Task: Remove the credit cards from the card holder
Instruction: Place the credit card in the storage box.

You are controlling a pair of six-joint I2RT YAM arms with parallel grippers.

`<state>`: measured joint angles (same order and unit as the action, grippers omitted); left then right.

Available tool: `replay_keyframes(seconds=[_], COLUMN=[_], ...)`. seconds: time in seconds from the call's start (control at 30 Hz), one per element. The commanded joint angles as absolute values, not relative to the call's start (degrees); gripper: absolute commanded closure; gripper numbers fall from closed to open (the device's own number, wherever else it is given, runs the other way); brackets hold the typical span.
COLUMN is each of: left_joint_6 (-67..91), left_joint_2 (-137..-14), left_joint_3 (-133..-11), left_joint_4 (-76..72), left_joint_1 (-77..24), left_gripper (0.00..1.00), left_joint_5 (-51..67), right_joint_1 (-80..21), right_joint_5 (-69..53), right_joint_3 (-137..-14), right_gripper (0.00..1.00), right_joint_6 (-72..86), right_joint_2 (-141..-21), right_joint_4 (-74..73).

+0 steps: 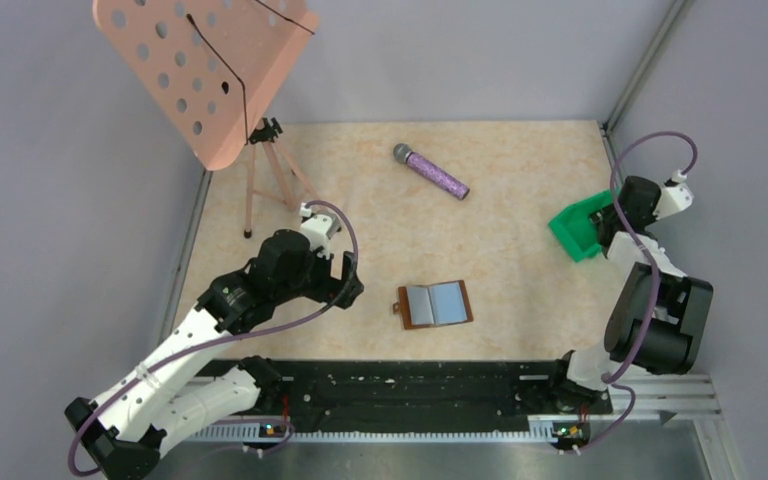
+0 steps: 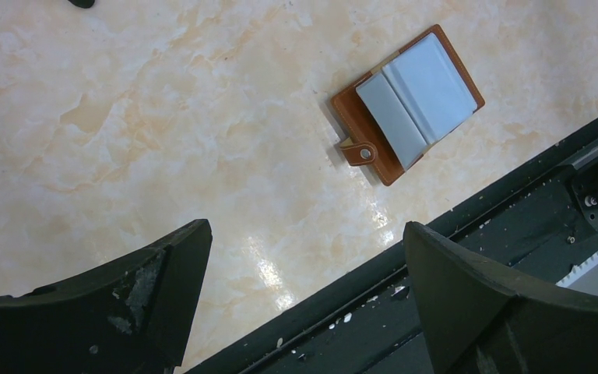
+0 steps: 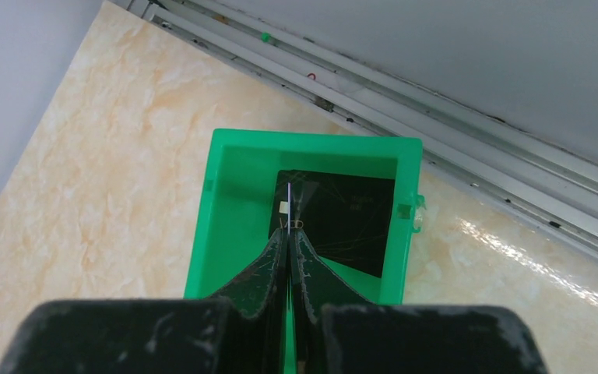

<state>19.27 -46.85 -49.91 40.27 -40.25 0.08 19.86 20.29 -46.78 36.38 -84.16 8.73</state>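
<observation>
The card holder (image 1: 435, 305) lies open on the marble tabletop, brown leather with two grey-blue inner panels (image 2: 416, 97) and a snap tab. My left gripper (image 1: 350, 285) hovers to its left, open, with nothing between its fingers (image 2: 305, 234). My right gripper (image 1: 605, 232) is over the green bin (image 1: 572, 235), shut on a thin credit card (image 3: 289, 204) that I see edge-on past the fingertips (image 3: 290, 234). A black card (image 3: 350, 222) lies flat on the floor of the bin (image 3: 226, 202).
A purple glitter microphone (image 1: 430, 171) lies at the back centre. A pink perforated music stand (image 1: 205, 70) on a tripod stands at the back left. The black mounting rail (image 1: 410, 385) runs along the near edge (image 2: 514, 202). Grey walls enclose the table.
</observation>
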Motion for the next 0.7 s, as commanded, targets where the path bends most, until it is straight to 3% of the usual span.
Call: replay_keyframes(seconds=[0.0,0.67], left_joint_6=[18.28,18.04], left_joint_2=[-46.05,-46.07], left_joint_3=[-49.57,-49.40], left_joint_4=[37.37,36.83], left_joint_1=[-40.21,-40.17], left_gripper=[0.01,0.01], left_joint_5=[-1.02,-0.30], right_joint_1=[20.68,22.63], right_joint_5=[18.36,17.58], right_joint_3=[-45.76,-39.25], right_gripper=[1.00,1.00], right_joint_6=[38.39,40.34], right_joint_2=[-85.66,-87.24], right_joint_4=[15.93,26.83])
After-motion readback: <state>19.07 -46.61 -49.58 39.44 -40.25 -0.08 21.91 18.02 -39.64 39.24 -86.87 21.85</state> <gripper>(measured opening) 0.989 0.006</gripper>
